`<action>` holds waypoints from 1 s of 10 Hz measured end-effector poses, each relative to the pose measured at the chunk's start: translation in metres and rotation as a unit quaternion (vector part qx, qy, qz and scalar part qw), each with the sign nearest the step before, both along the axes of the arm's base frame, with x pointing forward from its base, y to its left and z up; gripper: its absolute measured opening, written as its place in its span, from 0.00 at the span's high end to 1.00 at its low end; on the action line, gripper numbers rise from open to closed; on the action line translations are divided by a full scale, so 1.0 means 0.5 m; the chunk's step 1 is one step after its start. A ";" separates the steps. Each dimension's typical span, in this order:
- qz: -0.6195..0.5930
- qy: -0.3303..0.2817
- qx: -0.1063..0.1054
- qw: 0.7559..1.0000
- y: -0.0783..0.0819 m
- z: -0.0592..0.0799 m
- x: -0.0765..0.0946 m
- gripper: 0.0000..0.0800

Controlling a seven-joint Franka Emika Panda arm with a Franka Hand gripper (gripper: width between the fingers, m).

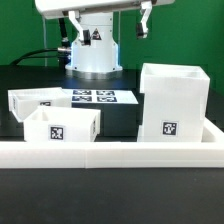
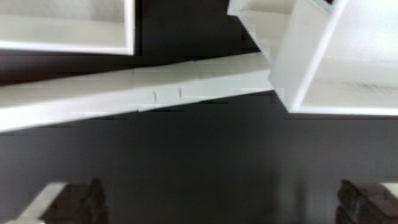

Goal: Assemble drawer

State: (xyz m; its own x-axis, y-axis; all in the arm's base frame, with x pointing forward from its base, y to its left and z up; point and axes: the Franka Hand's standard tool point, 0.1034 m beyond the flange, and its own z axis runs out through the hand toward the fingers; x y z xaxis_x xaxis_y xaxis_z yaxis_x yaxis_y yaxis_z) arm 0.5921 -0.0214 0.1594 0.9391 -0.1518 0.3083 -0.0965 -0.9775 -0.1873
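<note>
The large white cube-shaped shell [image 1: 172, 100] stands open-topped at the exterior view's right, its tag facing the camera. One small tray [image 1: 62, 125] with a tag sits at the front left, and a second tray [image 1: 33, 100] sits behind it. My gripper [image 1: 107, 34] hangs high above the table, open and empty, its fingers wide apart. In the wrist view the gripper [image 2: 217, 206] shows dark fingertips [image 2: 61, 200] at both sides over bare dark table. Further off there are the shell [image 2: 331, 50] and a tray [image 2: 63, 25].
A long low white rail [image 1: 110, 152] runs across the table and crosses the wrist view [image 2: 125, 96] diagonally. The marker board [image 1: 95, 97] lies flat between the trays and the shell. The robot base [image 1: 95, 55] stands behind it.
</note>
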 end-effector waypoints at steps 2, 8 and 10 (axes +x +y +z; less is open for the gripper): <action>-0.026 0.037 0.019 0.999 -0.045 -0.027 -0.019 0.19; -0.041 0.058 0.029 0.997 -0.061 -0.050 -0.030 0.19; 0.000 0.075 -0.001 0.997 -0.068 -0.058 -0.027 0.19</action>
State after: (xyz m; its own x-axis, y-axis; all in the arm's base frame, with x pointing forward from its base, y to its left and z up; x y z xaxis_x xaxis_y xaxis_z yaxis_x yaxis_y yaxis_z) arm 0.5784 -0.0553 0.1305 0.9747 -0.1509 0.1649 -0.1228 -0.9779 -0.1689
